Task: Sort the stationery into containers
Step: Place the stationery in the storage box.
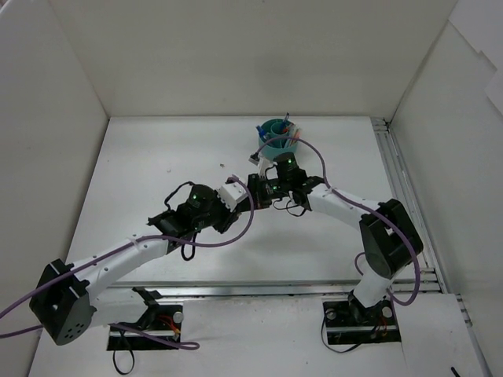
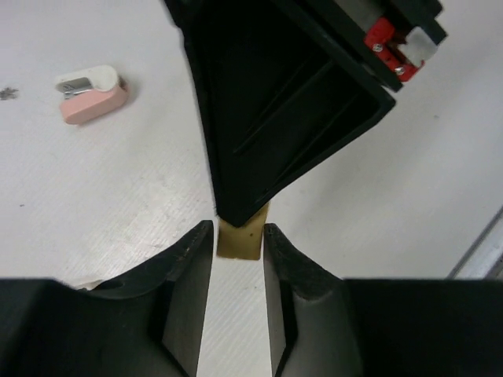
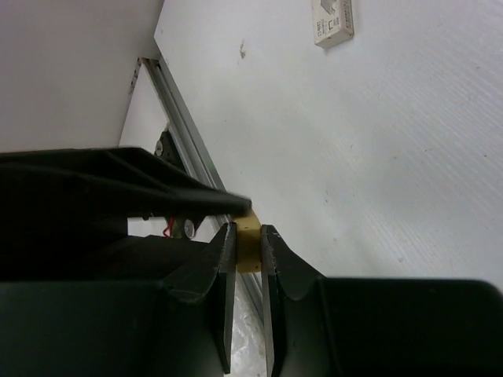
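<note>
Item under inspection: the tan eraser. It sits at mid-desk, on the near side of the teal cup and somewhat left of it, pinched at the point where the two tools meet tip to tip.

Left tool: narrow, its pads opening at the eraser's two narrow edges.

Right tool: also narrow, clamped on the same block from the opposite end. This tool carries the load.

Handling assessment: the block looks small, light and slightly yielding. Its rubbery faces should give good friction, so little squeeze is needed. It is short, leaving little free surface for two grips. It is best held across the flat sides, well inside the pads, since a corner hold could let it pivot or pop out when one tool lets go.

Surroundings: a pink and white item lies on the desk, well apart to the left. A small white printed block lies apart from the tools. The cup holds several pens upright.
</note>
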